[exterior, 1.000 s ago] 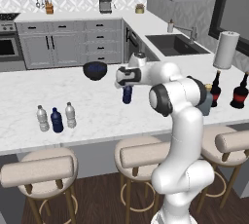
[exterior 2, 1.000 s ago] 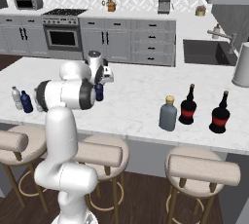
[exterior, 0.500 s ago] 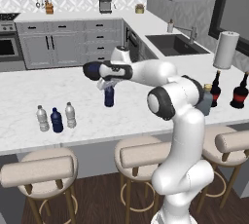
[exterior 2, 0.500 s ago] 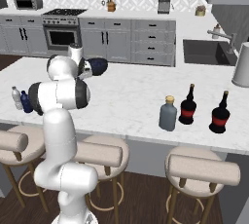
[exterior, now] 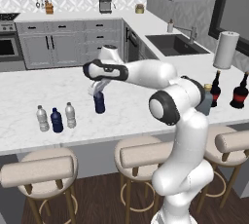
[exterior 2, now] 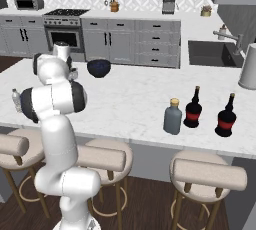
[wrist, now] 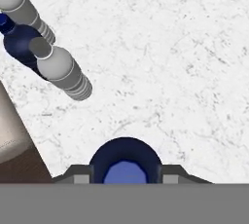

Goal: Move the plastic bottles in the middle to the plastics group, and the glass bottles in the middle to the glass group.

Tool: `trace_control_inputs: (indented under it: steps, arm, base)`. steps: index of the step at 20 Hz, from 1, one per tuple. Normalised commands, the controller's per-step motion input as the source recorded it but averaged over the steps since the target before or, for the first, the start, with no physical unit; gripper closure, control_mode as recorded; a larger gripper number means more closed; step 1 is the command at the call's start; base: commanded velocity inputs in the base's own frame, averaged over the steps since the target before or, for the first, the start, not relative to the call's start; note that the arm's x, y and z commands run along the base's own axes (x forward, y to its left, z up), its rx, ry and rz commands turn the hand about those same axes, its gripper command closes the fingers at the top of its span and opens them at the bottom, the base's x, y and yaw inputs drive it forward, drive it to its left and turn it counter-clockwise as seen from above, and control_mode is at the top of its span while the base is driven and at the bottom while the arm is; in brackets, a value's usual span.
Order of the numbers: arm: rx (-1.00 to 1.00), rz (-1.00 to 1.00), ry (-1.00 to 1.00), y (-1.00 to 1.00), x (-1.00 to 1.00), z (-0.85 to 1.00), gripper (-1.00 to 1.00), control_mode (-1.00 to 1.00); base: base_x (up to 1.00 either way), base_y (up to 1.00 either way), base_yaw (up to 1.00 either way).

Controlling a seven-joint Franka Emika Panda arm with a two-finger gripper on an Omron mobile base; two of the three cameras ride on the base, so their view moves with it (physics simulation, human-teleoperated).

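You are looking over a white marble worktop (exterior: pixel 146 116) in a grey kitchen. Your tool (exterior: pixel 98 91) is clamping its two fingers on the cap end of the dark blue bottle (exterior: pixel 99 103), which is being carried upright over the marble. Left of it three small water bottles (exterior: pixel 56 119) are grouping near the front edge, apart from it. Far right, the grey-blue bottle (exterior 2: pixel 172 117) is standing just beside two red-labelled bottles (exterior 2: pixel 193 109). Your arm is reaching left across the worktop, wrist pointing down.

White glossy arm (exterior: pixel 187 135), rounded segments, dark grey joint rings; small dark fingertips (wrist: pixel 168 173) on gripper (exterior: pixel 97 87).
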Motion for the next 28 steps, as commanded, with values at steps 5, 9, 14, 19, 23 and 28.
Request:
trace_control_inputs:
  steps: [5,9,14,19,23,28]
  arm:
    - [0.00,0.19,-0.10,0.42,-0.42,-0.03,1.00,-1.00]
    - [0.00,0.11,-0.08,0.45,-0.01,-0.02,1.00,-1.00]
    - [0.00,0.02,-0.04,0.09,0.06,-0.01,1.00,-1.00]
    - [0.01,0.00,0.00,0.01,0.08,-0.14,1.00,-1.00]
    - [0.04,0.00,0.00,0.05,0.06,-0.18,1.00,-1.00]
    - [0.07,0.00,0.00,0.06,0.15,-0.06,1.00,-1.00]
  base:
    - [0.00,0.00,0.00]
    - [0.00,0.00,0.00]
    - [0.00,0.00,0.00]
    - [0.00,0.00,0.00]
    - [0.00,0.00,0.00]
    - [0.00,0.00,0.00]
